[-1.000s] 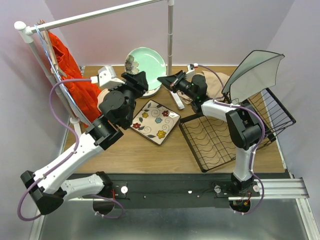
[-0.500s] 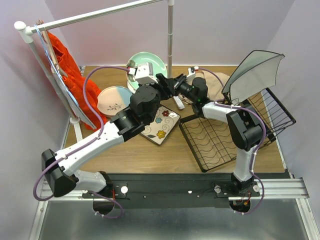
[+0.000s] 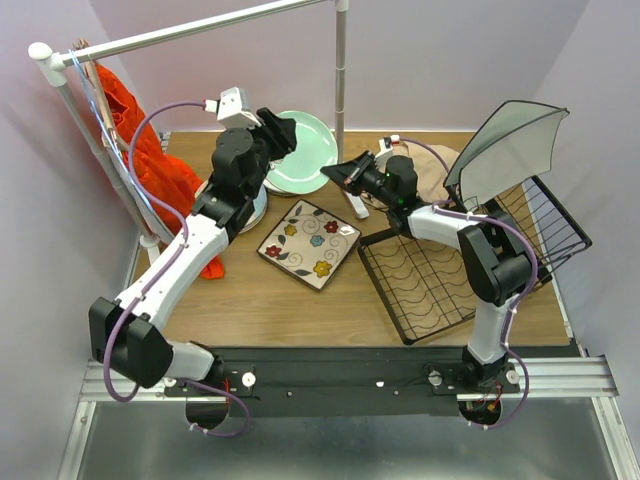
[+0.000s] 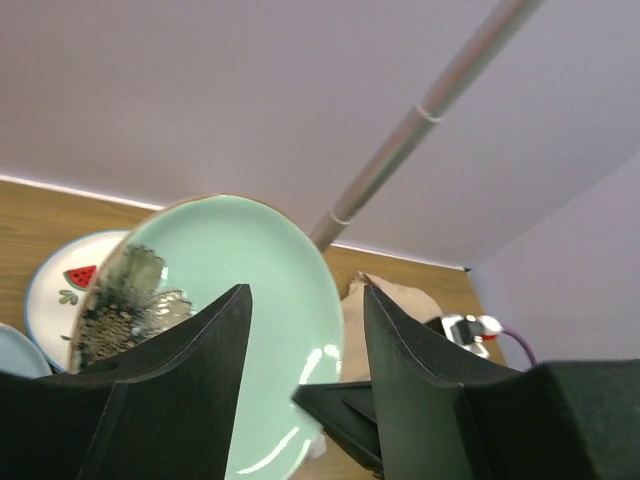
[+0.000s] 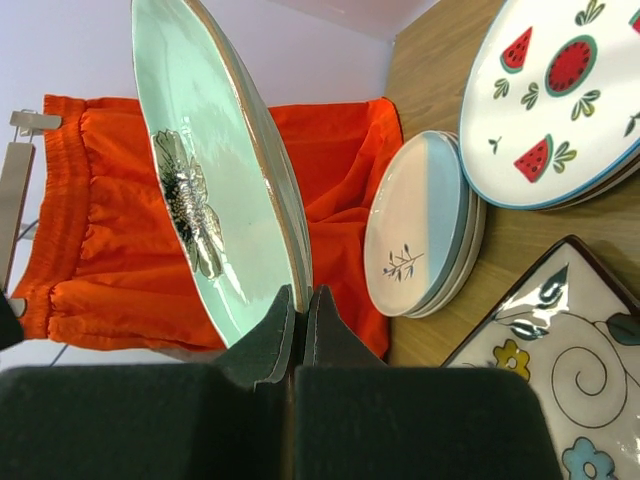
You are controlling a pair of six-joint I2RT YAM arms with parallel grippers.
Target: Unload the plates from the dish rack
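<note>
Top external view: both arms meet over the far middle of the tabletop (image 3: 260, 300), left of the dish rack (image 3: 430, 285).
Task's thing: a pale green plate (image 3: 308, 152) with a dark flower print, lifted off the tabletop and standing on edge.
Right end effector (image 5: 298, 300): clamped on the plate's lower rim, so this arm carries it.
Left end effector (image 4: 305, 295): fingers spread, gripping nothing.
Key relation: in the left wrist view the green plate's (image 4: 250, 300) rim runs between the spread fingers. I cannot tell whether it is already inside them or just ahead.
Plate's axis: its face is steeply tilted and turned toward the left arm.
Nearer arm: both are at the plate, and only the right one holds it.
Judgement: this looks like a hand-over, with the left fingers closing on the rim next.
Already out: square floral plate (image 3: 310, 243), watermelon plate (image 5: 570, 90) and a pink-and-blue stack (image 5: 420, 230) lie on the tabletop.
</note>
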